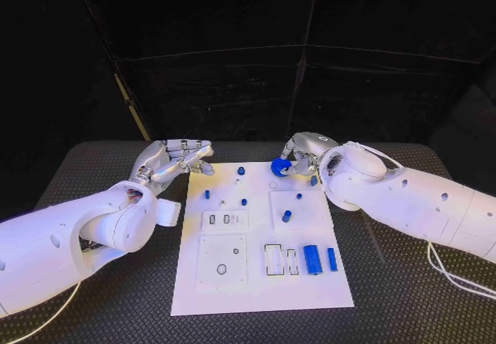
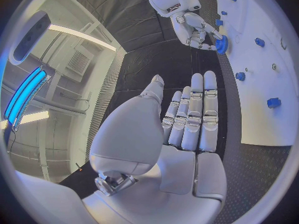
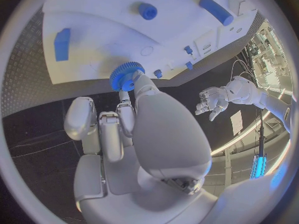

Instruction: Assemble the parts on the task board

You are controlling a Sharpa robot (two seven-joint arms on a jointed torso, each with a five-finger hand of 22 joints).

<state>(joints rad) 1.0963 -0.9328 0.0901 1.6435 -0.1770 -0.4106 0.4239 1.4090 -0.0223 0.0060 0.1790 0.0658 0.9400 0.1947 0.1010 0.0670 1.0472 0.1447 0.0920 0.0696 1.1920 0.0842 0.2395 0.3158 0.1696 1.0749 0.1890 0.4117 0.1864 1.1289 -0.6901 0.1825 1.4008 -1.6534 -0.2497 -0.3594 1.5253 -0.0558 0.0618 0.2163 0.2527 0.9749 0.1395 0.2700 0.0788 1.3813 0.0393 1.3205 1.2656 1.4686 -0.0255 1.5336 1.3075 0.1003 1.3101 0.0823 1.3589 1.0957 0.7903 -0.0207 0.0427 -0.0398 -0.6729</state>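
Right hand [image 1: 301, 159] holds a small blue gear [image 1: 279, 168] at the far end of the task board [image 1: 259, 287], just over the board's far right part; fingers pinch it by the toothed rim. Left hand [image 1: 175, 161] hovers beside the board's far left corner, fingers apart, nothing in it.

Handling, as a guess: gear looks like rigid plastic, light, prob. not fragile. Teeth give some bite, so rim grip seems right, but it's small and round, so it could roll or tilt in the pinch if pressure is uneven. Keep the flat face level w/ the board for seating.

Views:
- Head view gives the layout: blue pegs [image 1: 241, 171] standing at the far end, a blue cylinder [image 1: 311, 259] and a thin blue bar [image 1: 332, 259] lying near right, white inset plates w/ slots near left. Gear itself is half hidden by the fingers there.
- Right wrist view shows the gear's teeth and fingertip contact clearly, gear at the board edge; can't tell if it touches the board.
- Left wrist view shows the left hand's fingers straight and empty, plus the right hand w/ gear from the opposite side.

Bench [image 1: 103, 301] is black, textured.
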